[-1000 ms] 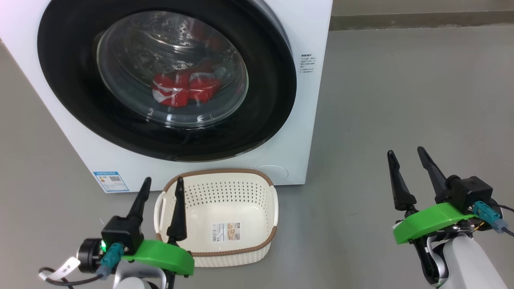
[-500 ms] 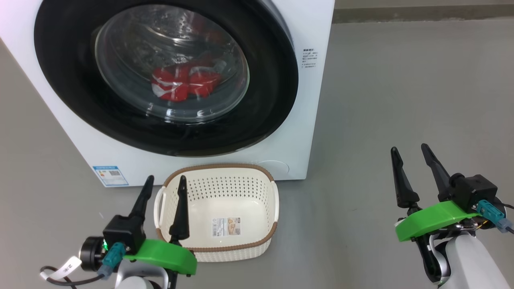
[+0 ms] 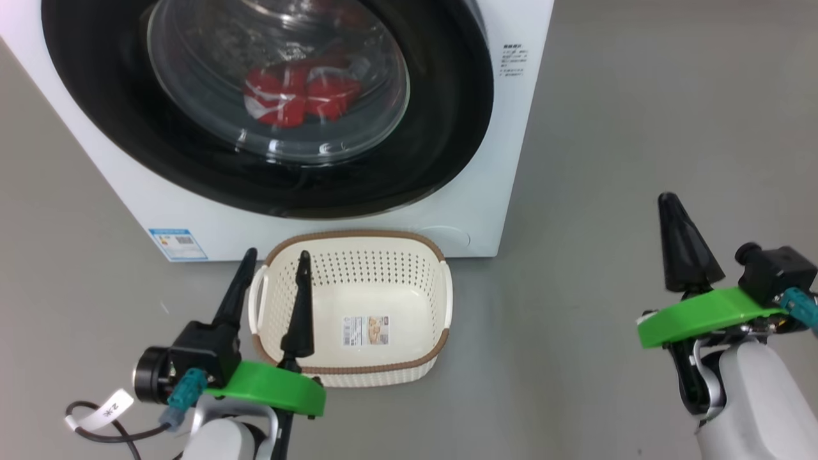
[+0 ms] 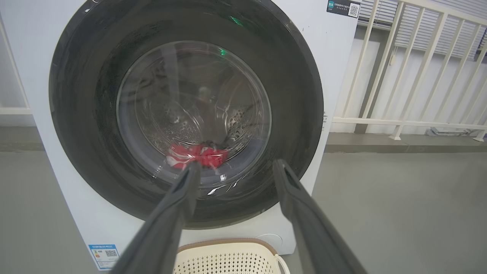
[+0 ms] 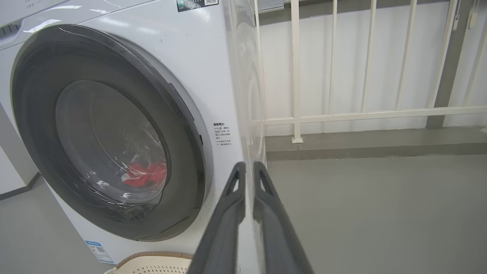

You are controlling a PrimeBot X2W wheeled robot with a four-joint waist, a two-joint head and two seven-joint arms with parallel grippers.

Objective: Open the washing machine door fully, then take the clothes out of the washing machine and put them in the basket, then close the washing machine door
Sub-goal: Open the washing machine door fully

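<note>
The white washing machine (image 3: 486,160) stands ahead, its round black washing machine door (image 3: 441,128) closed against the front. Red clothes (image 3: 297,96) lie in the drum behind the glass window; the left wrist view shows the clothes (image 4: 196,155) too. A cream basket (image 3: 441,281) with nothing in it sits on the floor below the door. My left gripper (image 3: 275,259) is open, its fingers over the basket's left side. To the right of the machine, over bare floor, my right gripper (image 3: 670,201) has its fingers (image 5: 236,190) shut together on nothing.
Grey floor (image 3: 639,128) stretches wide to the right of the machine. A white railing (image 5: 342,114) and a low step run along the wall behind. A blue label sticker (image 3: 177,244) marks the machine's lower left front.
My right gripper has gone from open to shut and shifted a little right. The camera has tilted, so the machine and basket sit higher in view.
</note>
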